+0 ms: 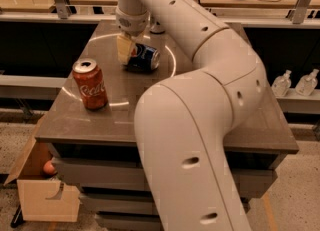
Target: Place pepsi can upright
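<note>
The pepsi can (144, 58) is dark blue and lies on its side on the brown table (200, 120), near the back middle. My gripper (128, 51) hangs from the white arm and sits at the can's left end, with a pale finger (123, 49) against it. The gripper is still closing around the can's end.
A red Coca-Cola can (90, 84) stands upright at the table's front left. A cardboard box (40, 185) sits on the floor by the front left corner. Two small bottles (295, 82) stand on a shelf at the right. The arm's large links (200, 140) cover the table's middle.
</note>
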You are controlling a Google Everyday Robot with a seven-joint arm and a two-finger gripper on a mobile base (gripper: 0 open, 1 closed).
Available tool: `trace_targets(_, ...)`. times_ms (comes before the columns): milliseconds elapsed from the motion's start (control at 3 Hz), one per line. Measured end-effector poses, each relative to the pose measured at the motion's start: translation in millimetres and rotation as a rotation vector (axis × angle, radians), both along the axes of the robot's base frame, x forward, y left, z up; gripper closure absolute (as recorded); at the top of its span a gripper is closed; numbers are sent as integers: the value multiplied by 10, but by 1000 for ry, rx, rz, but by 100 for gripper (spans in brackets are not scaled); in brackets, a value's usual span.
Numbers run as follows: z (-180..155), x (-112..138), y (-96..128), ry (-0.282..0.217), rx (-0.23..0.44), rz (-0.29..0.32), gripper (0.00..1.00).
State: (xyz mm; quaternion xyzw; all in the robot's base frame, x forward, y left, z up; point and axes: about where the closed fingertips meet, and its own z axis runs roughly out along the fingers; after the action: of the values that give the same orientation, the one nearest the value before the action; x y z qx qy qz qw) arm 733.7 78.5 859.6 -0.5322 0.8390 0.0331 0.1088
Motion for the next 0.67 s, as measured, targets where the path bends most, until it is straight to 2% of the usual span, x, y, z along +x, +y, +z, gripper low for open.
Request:
trace_targets(333,327,-21,-79,-56,81,19,79)
trace_targets(667,896,-85,-173,-184,379,150,100)
